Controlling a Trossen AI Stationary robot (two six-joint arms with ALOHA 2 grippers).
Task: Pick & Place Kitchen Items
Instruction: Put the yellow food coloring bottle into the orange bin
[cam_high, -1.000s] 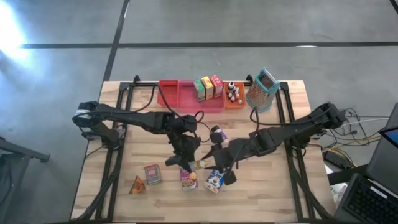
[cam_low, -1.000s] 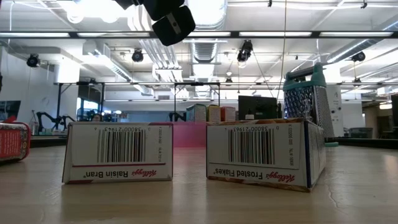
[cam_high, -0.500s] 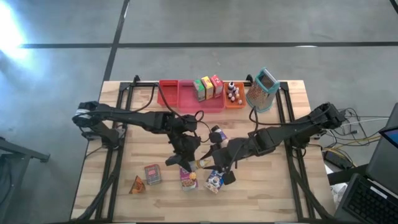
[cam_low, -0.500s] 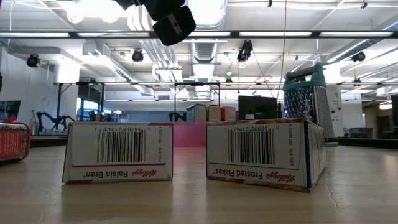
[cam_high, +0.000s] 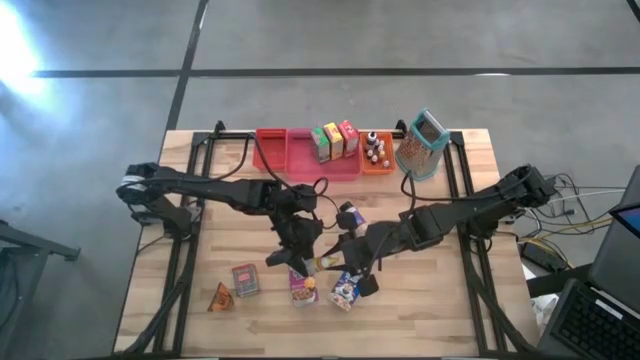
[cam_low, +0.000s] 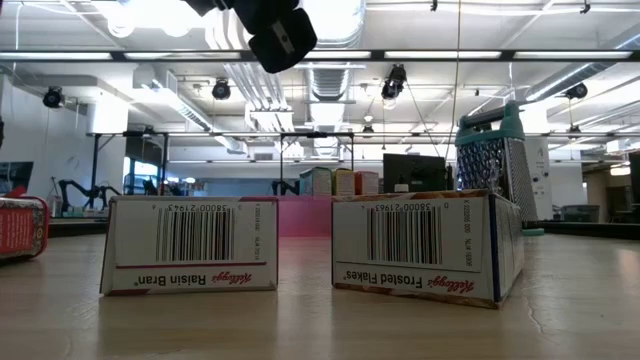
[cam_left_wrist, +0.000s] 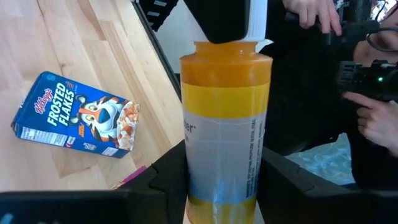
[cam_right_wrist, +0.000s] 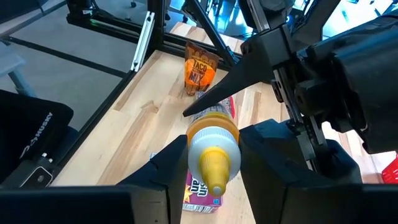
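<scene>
Handover item: a small yellow squeeze bottle with a white cap and a white label, lying level above the front middle of the wooden table, between the two grippers.
Left gripper: left gripper has its dark fingers pressed against both sides of the bottle's lower body; it holds the bottle.
Right gripper: right gripper has its fingers on either side of the bottle's cap end, with the nozzle pointing toward its camera; the fingers sit close against the cap, but whether they grip it I cannot tell.
Meeting place: in the high view the two grippers meet end to end above the boxes at the table's front, the bottle bridging them.
Below the grippers: a blue Frosted Flakes box and a purple Raisin Bran box lie side by side on the table.
Further left: a small red tin and an orange taco mix packet.
Back edge: a long red tray holding three upright boxes, an orange bin with tiny bottles, and a metal grater with a teal handle.
Beyond the table: a person's hands show in the left wrist view.
</scene>
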